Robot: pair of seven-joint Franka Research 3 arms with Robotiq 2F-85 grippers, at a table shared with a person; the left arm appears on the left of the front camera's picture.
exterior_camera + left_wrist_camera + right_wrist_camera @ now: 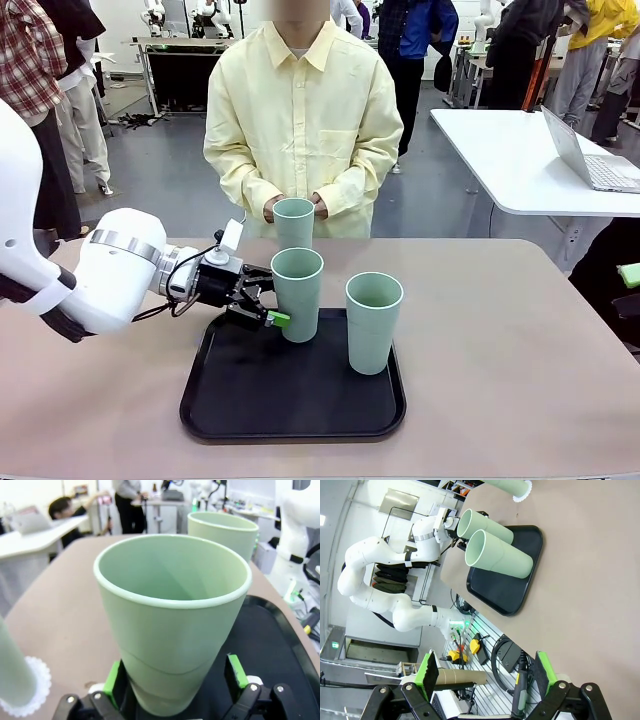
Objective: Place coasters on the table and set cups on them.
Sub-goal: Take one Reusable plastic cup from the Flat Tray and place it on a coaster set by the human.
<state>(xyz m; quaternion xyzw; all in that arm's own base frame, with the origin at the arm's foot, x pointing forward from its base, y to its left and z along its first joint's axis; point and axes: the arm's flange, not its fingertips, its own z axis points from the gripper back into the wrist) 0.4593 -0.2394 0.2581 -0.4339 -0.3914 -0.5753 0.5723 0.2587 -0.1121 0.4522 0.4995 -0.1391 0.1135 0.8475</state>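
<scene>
Beige desk, black tray on it. Your left claw stands apart, pads either side of a mint cup, low on its wall. Probably light, stiff, smooth plastic: grip low, gently. Beyond it, a second cup.

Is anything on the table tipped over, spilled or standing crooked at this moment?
Nothing stands out. The left cup and the right cup stand upright on the black tray; the third cup stands upright on a white coaster at the far side. The left end effector has open jaws either side of the left cup.
</scene>
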